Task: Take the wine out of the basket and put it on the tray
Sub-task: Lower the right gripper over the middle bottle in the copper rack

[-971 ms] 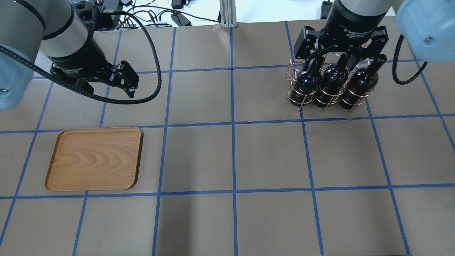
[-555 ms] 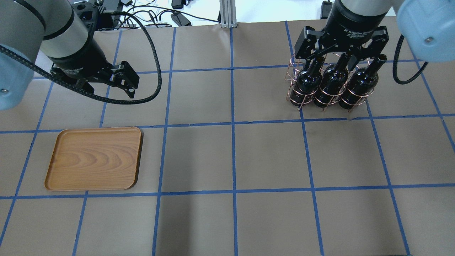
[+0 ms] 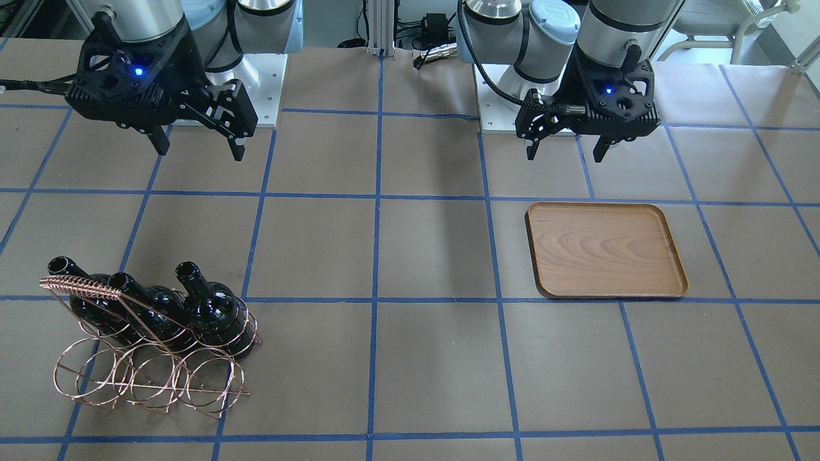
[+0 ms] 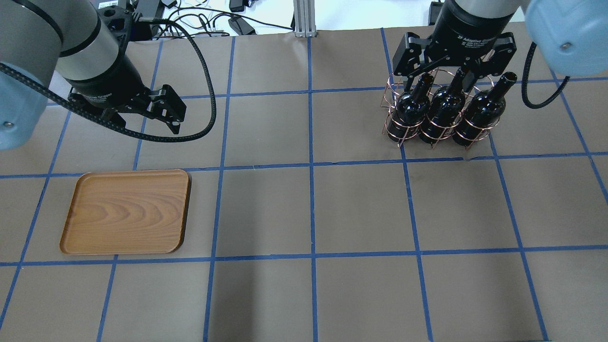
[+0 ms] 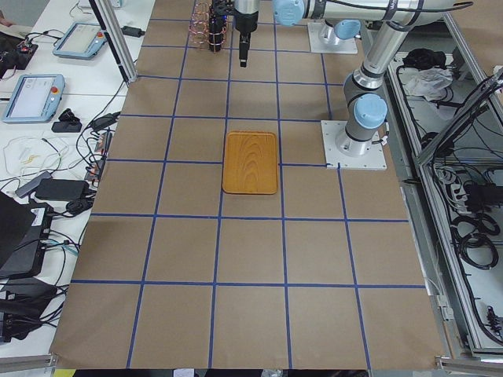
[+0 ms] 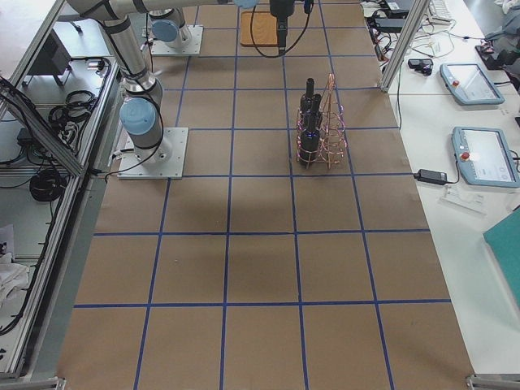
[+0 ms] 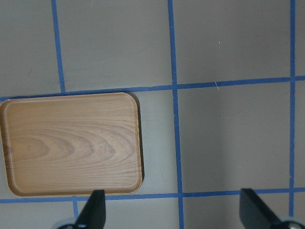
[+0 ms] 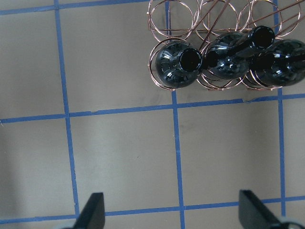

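Observation:
Three dark wine bottles (image 4: pixel 444 109) stand side by side in the copper wire basket (image 3: pixel 141 378) at the table's right. They also show in the front view (image 3: pixel 218 307) and at the top of the right wrist view (image 8: pixel 178 64). My right gripper (image 3: pixel 198 147) is open and empty, high up and apart from the bottles; in the overhead view (image 4: pixel 456 61) it overlaps their necks. The wooden tray (image 4: pixel 126 211) lies empty on the left. My left gripper (image 3: pixel 565 152) is open and empty, hovering beside the tray (image 7: pixel 71 143), toward the table's middle.
Brown paper with a blue tape grid covers the table (image 4: pixel 308 213). The basket's far row of rings (image 8: pixel 181 14) holds nothing. Cables and an aluminium post (image 4: pixel 301 19) stand at the far edge. Tablets (image 6: pixel 471 81) lie beside the table.
My right gripper has shifted slightly toward the top of the overhead view, still open over the bottle necks. The left gripper has barely moved. Bottles, basket and tray have not moved.

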`<action>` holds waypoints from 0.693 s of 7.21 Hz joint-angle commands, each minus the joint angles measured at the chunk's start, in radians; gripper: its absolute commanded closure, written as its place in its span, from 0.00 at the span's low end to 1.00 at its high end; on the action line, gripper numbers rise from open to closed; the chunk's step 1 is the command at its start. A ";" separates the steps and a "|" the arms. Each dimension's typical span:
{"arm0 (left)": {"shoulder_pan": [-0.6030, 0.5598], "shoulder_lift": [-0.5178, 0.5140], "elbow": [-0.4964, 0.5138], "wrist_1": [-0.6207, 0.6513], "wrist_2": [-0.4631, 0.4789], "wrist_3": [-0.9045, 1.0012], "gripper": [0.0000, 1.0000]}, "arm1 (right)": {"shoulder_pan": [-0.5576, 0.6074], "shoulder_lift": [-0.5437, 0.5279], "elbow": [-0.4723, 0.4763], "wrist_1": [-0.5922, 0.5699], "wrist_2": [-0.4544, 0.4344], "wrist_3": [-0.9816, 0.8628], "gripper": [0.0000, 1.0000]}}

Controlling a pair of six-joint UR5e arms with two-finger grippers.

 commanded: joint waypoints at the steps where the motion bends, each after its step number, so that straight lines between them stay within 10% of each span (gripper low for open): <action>1: 0.000 0.002 -0.002 0.000 0.000 0.000 0.00 | 0.003 0.000 0.000 -0.005 -0.001 0.009 0.00; 5: 0.001 0.003 -0.002 0.000 0.002 0.000 0.00 | -0.029 0.052 -0.003 -0.018 0.004 -0.078 0.00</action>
